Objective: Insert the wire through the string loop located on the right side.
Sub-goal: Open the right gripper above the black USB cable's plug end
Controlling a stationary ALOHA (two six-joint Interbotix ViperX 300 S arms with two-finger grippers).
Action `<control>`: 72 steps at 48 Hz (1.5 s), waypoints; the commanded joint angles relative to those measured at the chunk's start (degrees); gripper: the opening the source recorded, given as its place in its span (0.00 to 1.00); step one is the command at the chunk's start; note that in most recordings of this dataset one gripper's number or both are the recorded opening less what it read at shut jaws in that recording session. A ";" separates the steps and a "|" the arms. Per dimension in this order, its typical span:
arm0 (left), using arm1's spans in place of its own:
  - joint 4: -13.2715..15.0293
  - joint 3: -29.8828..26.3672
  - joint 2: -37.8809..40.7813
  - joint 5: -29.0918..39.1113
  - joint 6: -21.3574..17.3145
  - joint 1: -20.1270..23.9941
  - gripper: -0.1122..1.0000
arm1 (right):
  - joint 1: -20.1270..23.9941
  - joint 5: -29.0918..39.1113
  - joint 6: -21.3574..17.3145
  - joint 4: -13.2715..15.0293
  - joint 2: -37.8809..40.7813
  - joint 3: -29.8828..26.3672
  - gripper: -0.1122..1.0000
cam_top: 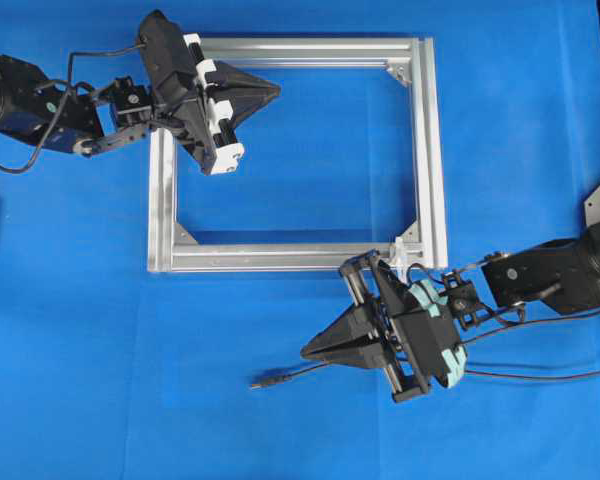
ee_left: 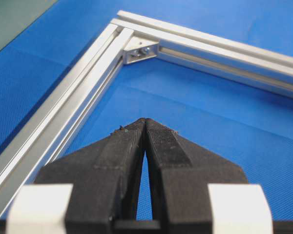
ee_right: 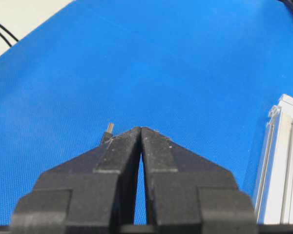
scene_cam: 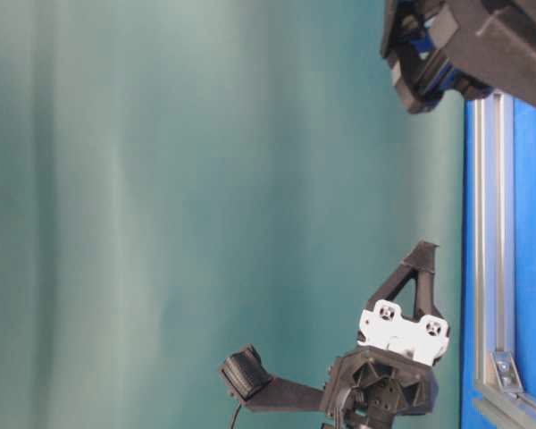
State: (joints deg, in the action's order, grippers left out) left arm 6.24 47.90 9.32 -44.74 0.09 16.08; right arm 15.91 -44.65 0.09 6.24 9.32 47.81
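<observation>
the blue cloth-covered bench carries a square silver aluminium frame, and the tiny white string loop sits at the frame's corner nearest the right arm. the long, very thin black wire lies on the bench below that corner, its small dark plug tip pointing away from the frame, well apart from the loop.

the likely trouble, as i judge it: the wire is thin and limp, so a pinch far from the tip would let the plug droop and miss the small loop, or nudge the loop flat against the frame.

the right gripper hovers just beside the plug tip, closed tight and empty. the left gripper hangs over the frame's interior, likewise closed on nothing.
</observation>
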 commanded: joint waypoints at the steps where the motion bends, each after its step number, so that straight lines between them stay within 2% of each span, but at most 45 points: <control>1: -1.14 -0.53 -2.64 0.26 0.00 -0.35 0.10 | 0.44 -0.44 -0.44 -0.09 -2.72 -1.14 0.10; 6: -1.14 -0.18 -2.81 0.35 -0.09 -0.26 0.10 | 0.62 0.00 -0.44 -0.09 -3.25 -1.14 0.05; 18: -1.14 0.26 -2.90 0.35 0.00 -0.35 0.10 | 0.70 0.62 -0.88 -0.09 -3.43 -0.70 0.05; 23: -1.14 0.18 -2.90 0.35 0.00 -0.35 0.10 | 0.97 2.11 -2.46 -0.09 -3.52 -0.62 0.05; 27: -1.14 0.18 -2.90 0.35 0.00 -0.35 0.10 | 1.41 3.25 -4.48 0.00 -3.52 -0.62 0.10; 32: -1.14 0.26 -2.90 0.35 0.00 -0.35 0.10 | 2.02 4.31 -5.54 -0.09 -3.52 -0.53 0.25; 43: -1.23 -0.18 -2.90 0.18 -0.09 -0.35 0.10 | 2.46 5.10 -5.80 -0.88 -3.52 -0.70 0.85; 45: -1.23 -0.35 -2.90 0.18 -0.09 -0.35 0.10 | 2.46 5.10 -5.80 -1.14 -3.52 -0.79 0.90; 49: -1.23 -0.35 -2.90 0.18 -0.09 -0.35 0.10 | 2.46 5.10 -5.80 -1.49 -3.43 -0.70 0.85; 61: -1.23 -0.26 -2.90 0.18 -0.09 -0.35 0.10 | 2.64 5.19 -5.80 -3.52 -1.49 -0.53 0.87; 72: -1.23 0.18 -2.99 0.26 -0.09 -0.35 0.10 | 3.96 4.48 -5.80 -7.65 3.96 -2.11 0.87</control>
State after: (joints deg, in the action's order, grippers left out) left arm 5.19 48.52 8.17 -44.12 0.09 15.91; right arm 19.25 -39.46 -5.63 -0.09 12.83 47.11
